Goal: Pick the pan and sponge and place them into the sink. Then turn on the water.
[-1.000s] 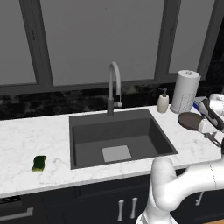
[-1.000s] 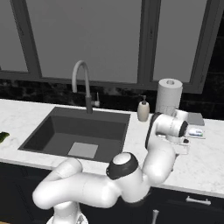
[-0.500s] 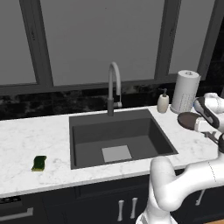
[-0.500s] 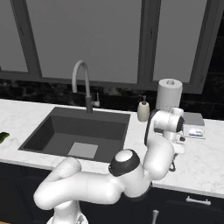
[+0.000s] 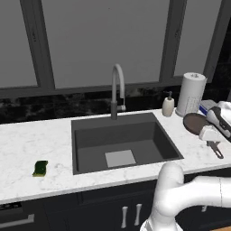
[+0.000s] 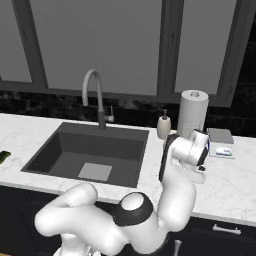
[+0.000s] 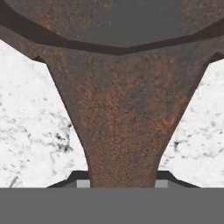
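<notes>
Two things to move: I count the pan (image 5: 196,122) and the sponge (image 5: 40,168), neither yet in the sink (image 5: 85,149); water not yet on.
Step in hand: my judgement is the grasp of the pan by its handle (image 7: 124,131), ahead of the carry to the basin.
Pincer: in the hand view the pincer (image 7: 122,183) has its two tips flanking the narrow end of the handle; I cannot tell whether they are pinching it or merely standing beside it, since so little of the tips shows.
Pan: directly ahead of the pincer, on the counter (image 5: 27,140), its bowl beyond the handle and away from the hand.
Sink: well off to the pincer's left, between it and the sponge.
Sponge: far to the pincer's left, on the counter past the sink's far rim.
Faucet (image 5: 117,90): left of the pincer, behind the basin.
Near hazards: a paper towel roll (image 5: 191,94) and soap bottle (image 5: 168,105) stand just behind the pan.
Doing it well: I would confirm a firm grip before lifting, expect the heavy bowl to droop, raise it level, and swing left low over the rim, clear of the bottle.
</notes>
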You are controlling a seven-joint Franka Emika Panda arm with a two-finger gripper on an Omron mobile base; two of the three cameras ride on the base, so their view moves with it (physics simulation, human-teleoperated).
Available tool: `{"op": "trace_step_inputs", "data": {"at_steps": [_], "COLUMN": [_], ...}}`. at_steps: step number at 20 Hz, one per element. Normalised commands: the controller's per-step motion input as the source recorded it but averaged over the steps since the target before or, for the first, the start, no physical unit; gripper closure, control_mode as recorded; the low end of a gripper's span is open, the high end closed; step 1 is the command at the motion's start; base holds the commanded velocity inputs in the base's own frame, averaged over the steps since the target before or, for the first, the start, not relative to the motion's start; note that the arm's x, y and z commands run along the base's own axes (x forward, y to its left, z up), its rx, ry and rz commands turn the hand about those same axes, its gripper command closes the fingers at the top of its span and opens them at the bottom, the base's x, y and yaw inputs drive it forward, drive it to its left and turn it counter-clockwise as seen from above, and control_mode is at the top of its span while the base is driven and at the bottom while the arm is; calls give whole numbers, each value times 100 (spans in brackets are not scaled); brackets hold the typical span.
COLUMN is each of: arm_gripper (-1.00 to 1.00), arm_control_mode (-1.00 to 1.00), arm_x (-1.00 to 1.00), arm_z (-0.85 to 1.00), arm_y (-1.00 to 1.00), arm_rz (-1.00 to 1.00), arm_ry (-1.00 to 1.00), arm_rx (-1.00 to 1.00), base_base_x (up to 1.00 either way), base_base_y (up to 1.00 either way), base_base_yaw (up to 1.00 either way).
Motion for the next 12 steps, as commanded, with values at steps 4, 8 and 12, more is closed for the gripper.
{"op": "trace_step_inputs", "data": {"at_steps": [4, 8, 12], "arm_gripper": [100, 100, 100], "arm_control_mode": [-100, -100, -100], "arm_x": [-21, -14, -7], "arm_z": [40, 79, 76], "arm_y": [27, 6, 13], "arm_rz": [-8, -1, 6], "arm_ry": [-38, -25, -13], "arm_rx": [0, 0, 0], "base_base_x": [0, 0, 0], "base_base_y": [0, 0, 0], "base_base_yaw": [0, 0, 0]}}
